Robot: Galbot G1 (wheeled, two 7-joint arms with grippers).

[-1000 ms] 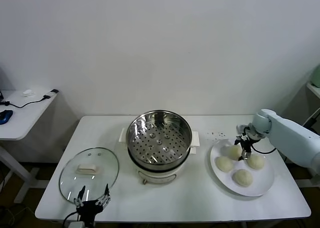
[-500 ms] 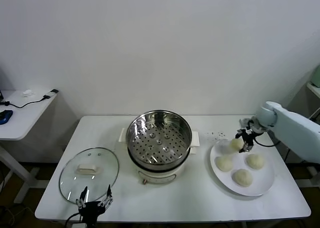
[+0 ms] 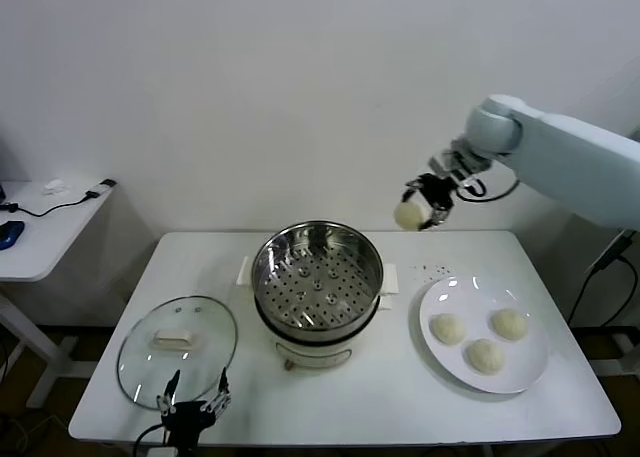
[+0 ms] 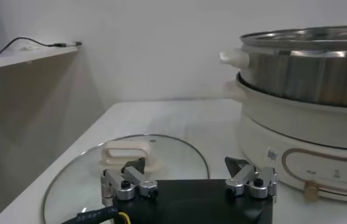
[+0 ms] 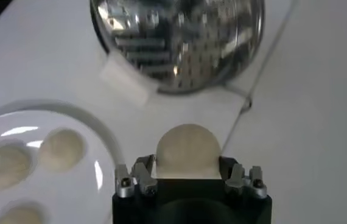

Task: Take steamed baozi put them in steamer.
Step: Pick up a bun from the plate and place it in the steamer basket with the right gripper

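Now my right gripper (image 3: 420,209), jaws pinching one baozi (image 3: 408,215), has risen off the plate (image 3: 525,375) toward the steamer (image 3: 318,277), centre frame; left gripper (image 3: 195,409) idles spread, lower left.

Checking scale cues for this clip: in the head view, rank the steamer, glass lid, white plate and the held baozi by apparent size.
1. steamer, plate and glass lid: too alike to rank.
2. baozi, smallest, held aloft by the right gripper.
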